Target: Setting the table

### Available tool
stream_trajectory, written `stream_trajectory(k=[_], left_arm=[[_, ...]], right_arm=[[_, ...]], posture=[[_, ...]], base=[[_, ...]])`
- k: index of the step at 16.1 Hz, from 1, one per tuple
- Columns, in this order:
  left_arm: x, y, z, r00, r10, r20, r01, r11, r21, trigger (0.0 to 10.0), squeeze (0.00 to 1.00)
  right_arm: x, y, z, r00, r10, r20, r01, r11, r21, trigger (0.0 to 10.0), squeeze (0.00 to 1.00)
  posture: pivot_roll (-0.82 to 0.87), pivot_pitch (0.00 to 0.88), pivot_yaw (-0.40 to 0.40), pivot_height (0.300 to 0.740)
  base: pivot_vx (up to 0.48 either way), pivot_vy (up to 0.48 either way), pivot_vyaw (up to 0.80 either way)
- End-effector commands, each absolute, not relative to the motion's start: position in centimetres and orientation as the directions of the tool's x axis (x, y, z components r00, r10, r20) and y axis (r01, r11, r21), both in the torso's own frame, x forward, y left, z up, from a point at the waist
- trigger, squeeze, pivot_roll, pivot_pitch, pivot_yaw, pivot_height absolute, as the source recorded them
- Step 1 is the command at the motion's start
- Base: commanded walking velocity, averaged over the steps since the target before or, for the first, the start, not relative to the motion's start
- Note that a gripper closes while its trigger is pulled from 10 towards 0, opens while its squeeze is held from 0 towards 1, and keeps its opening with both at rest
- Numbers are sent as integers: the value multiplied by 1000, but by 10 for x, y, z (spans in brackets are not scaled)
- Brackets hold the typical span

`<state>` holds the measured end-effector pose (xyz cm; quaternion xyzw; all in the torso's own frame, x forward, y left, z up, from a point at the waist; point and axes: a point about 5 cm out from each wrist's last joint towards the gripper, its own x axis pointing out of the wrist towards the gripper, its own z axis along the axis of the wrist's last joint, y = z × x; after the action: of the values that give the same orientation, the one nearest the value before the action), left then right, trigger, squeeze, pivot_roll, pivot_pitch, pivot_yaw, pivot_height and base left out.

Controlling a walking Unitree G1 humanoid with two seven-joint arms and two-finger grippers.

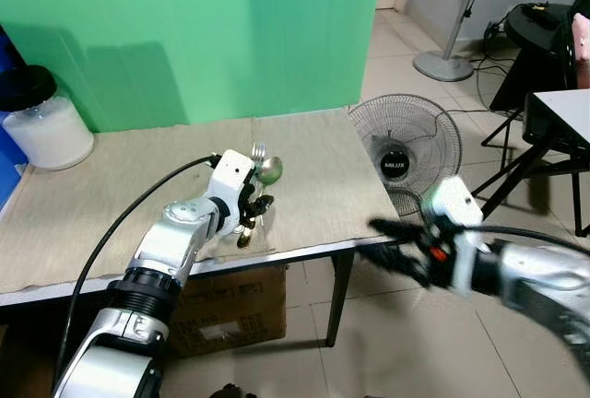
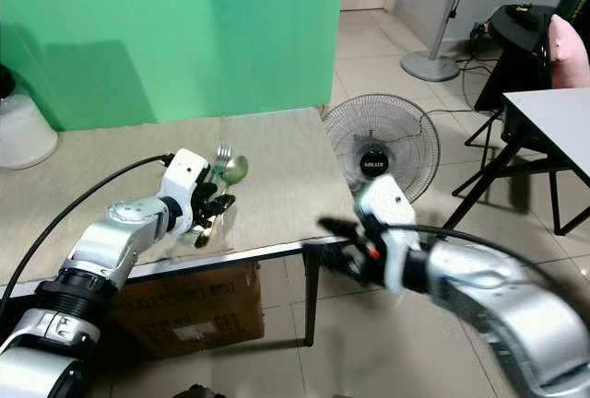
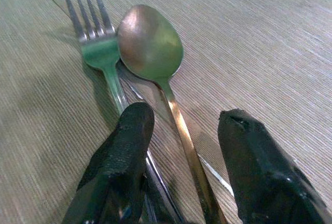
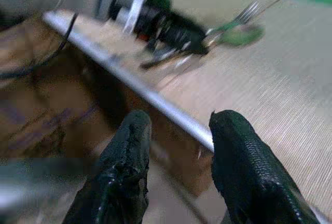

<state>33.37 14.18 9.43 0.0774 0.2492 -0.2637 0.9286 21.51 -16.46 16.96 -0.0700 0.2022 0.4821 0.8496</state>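
A silver fork (image 1: 259, 151) and a spoon (image 1: 269, 169) lie side by side on the beige cloth-covered table (image 1: 92, 214), near its front right part. My left gripper (image 1: 253, 208) rests low over their handles. In the left wrist view it is open, its fingers (image 3: 124, 151) either side of the spoon (image 3: 150, 42) handle, with the fork (image 3: 93, 32) handle partly under one finger. My right gripper (image 1: 383, 243) hovers blurred just off the table's front right corner, above the floor. It is open with nothing between its fingers (image 4: 129, 151).
A white jar with a black lid (image 1: 41, 122) stands at the table's back left. A cardboard box (image 1: 230, 310) sits under the table. A floor fan (image 1: 406, 154) stands by the table's right edge. Farther right are a white table (image 1: 562, 108) and a fan stand base (image 1: 442, 64).
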Motion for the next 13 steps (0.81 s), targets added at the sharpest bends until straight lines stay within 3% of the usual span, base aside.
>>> stream_trajectory(k=[1, 5, 8, 9, 13], left_arm=[[333, 143, 90, 714, -453, -534, 542, 840, 12, 1098, 0], [331, 146, 84, 687, -430, -585, 565, 823, 58, 1608, 0], [331, 147, 82, 673, -418, -611, 566, 823, 60, 902, 0], [331, 148, 82, 672, -414, -614, 564, 824, 60, 0, 0], [330, 151, 81, 648, -416, -638, 575, 817, 51, 0, 0]], right_arm=[[212, -165, 173, 377, 814, -442, -884, 459, 90, 10000, 0], [208, -168, 175, 309, 820, -481, -912, 399, 96, 10000, 0], [208, -169, 175, 281, 824, -491, -920, 377, 105, 10000, 0], [208, -170, 175, 276, 824, -494, -922, 372, 106, 10000, 0], [208, -170, 174, 266, 825, -499, -926, 363, 106, 10000, 0]], posture=[[-130, 22, 31, 740], [-129, 22, 31, 740], [-131, 17, 29, 740], [-131, 17, 29, 740], [-127, 13, 26, 740]], base=[[0, 0, 0], [0, 0, 0], [0, 0, 0], [0, 0, 0], [0, 0, 0]])
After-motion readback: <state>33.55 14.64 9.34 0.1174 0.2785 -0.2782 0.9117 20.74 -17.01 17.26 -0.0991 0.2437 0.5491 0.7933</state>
